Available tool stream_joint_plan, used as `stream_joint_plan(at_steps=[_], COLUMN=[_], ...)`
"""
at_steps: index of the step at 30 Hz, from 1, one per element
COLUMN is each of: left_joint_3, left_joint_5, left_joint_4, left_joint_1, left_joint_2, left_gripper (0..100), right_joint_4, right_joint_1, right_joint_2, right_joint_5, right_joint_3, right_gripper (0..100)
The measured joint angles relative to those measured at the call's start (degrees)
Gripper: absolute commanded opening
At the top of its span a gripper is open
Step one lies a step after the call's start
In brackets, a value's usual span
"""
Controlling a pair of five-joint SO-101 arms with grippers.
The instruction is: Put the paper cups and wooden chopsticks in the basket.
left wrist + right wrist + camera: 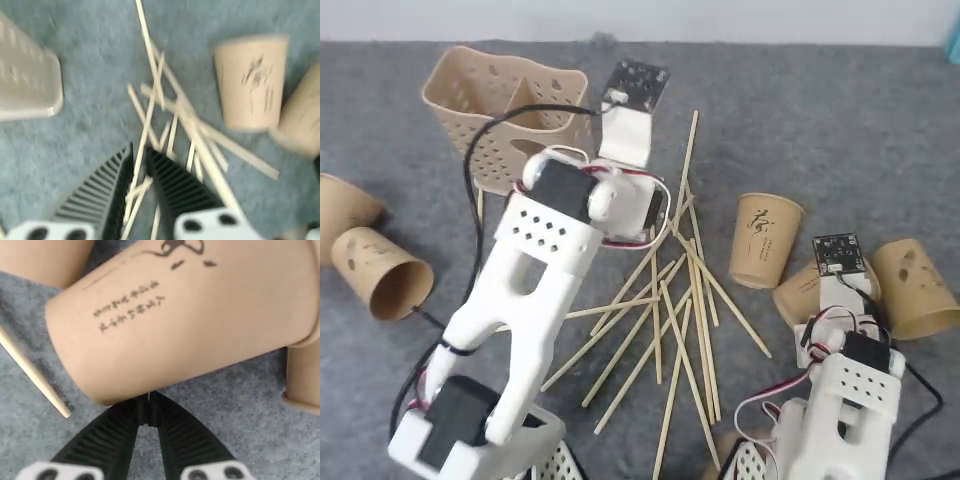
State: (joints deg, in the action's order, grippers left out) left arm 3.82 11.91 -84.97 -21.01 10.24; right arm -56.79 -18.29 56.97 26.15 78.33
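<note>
Barely begun: the basket (470, 90), upper left, looks empty, with paper cups (765, 240) and chopsticks (656, 320) strewn over the bench (840, 120). The left pincer (138, 165) is opening above the chopsticks; the right pincer (148, 407) is closed and empty beside a cup (190, 315).

Chopstick pile (670, 300) clutters centre; cups (765, 240) crowd right side; open carpet (840, 120) beyond them.

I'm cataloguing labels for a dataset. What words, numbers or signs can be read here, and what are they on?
Lying cup: dark brush-style mark and two rows of tiny characters, not clear enough to quote.
Upright cup: similar mark, too small to read.
Left cup: faint mark, unreadable.
Basket, chopsticks: no print visible.
</note>
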Motion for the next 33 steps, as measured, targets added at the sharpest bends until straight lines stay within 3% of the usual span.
stream_joint_plan(at_steps=[2, 4, 11, 15, 22, 33], left_joint_3=[0.26, 0.35, -0.35, -7.38, -31.56, -78.24], left_joint_5=[0.0, 0.0, -0.18, -0.18, -0.18, -0.18], left_joint_4=[0.44, 1.49, 11.34, 15.91, 14.51, -2.02], left_joint_1=[0.0, 0.0, 0.0, 0.09, 0.88, 2.99], left_joint_2=[-1.14, -3.69, -16.62, -26.9, -50.29, -84.04], left_gripper=[32, 34, 19, 15, 15, 13], right_joint_4=[0.0, 0.0, 0.0, 0.0, 0.0, 0.0], right_joint_1=[0.0, 0.0, 0.0, 0.0, 0.0, 0.0], right_joint_2=[0.0, 0.0, 0.0, 0.0, 0.0, 0.0], right_joint_5=[0.0, 0.0, 0.0, 0.0, 0.0, 0.0], right_joint_3=[0.0, 0.0, 0.0, 0.0, 0.0, 0.0], right_gripper=[1.5, 1.5, 1.5, 1.5, 1.5, 1.5])
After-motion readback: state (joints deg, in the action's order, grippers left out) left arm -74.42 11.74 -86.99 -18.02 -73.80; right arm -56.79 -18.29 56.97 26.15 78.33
